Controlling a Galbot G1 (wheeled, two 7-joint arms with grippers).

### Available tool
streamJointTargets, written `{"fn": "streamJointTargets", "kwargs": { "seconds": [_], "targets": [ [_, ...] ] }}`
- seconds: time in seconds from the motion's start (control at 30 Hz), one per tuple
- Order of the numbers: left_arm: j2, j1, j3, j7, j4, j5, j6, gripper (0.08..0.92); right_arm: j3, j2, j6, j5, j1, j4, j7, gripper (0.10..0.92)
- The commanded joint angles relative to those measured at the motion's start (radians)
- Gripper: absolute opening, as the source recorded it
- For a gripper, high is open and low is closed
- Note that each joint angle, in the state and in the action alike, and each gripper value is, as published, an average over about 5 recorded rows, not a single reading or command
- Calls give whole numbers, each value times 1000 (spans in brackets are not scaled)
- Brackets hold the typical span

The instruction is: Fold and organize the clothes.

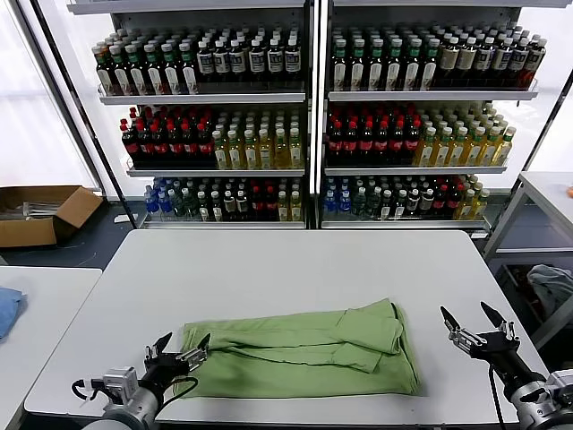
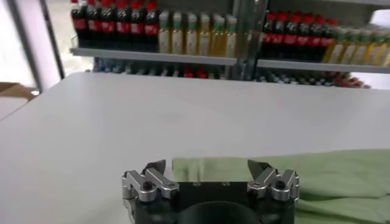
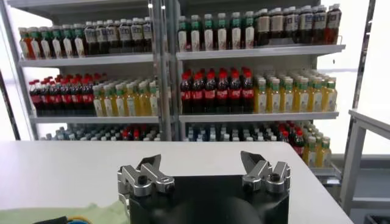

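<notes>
Both sets of jaws stand apart and empty. On the white bench [image 1: 269, 269], the green polo shirt [image 1: 304, 349] lies partly folded as a long band across the lower middle of the head view. The left gripper [image 1: 182, 351] sits at its lower-left end, the right gripper [image 1: 474, 324] just off its right end, lower right. Judged next: pinch each end squarely, lift evenly, and fold without dragging the layers.

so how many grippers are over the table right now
2. The left gripper hovers, jaws open, at the near left end of the folded green polo shirt. The right gripper hovers, jaws open, off the shirt's right end, near the white table edge.
</notes>
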Motion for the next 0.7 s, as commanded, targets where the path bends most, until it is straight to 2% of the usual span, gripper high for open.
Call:
{"fn": "streamJointTargets", "kwargs": {
  "seconds": [0.03, 0.4, 0.53, 0.7],
  "targets": [
    [-87, -6, 104, -146, 68, 60, -21, 823, 22, 13, 23, 8, -18, 2, -8, 823],
    [-102, 22, 114, -157, 79, 99, -26, 800, 19, 10, 20, 12, -8, 6, -11, 823],
    [-109, 30, 127, -155, 70, 112, -28, 716, 16, 11, 20, 13, -5, 7, -10, 823],
    [-114, 32, 131, -152, 80, 126, -38, 570, 15, 12, 20, 16, -5, 8, -10, 823]
  ]
}}
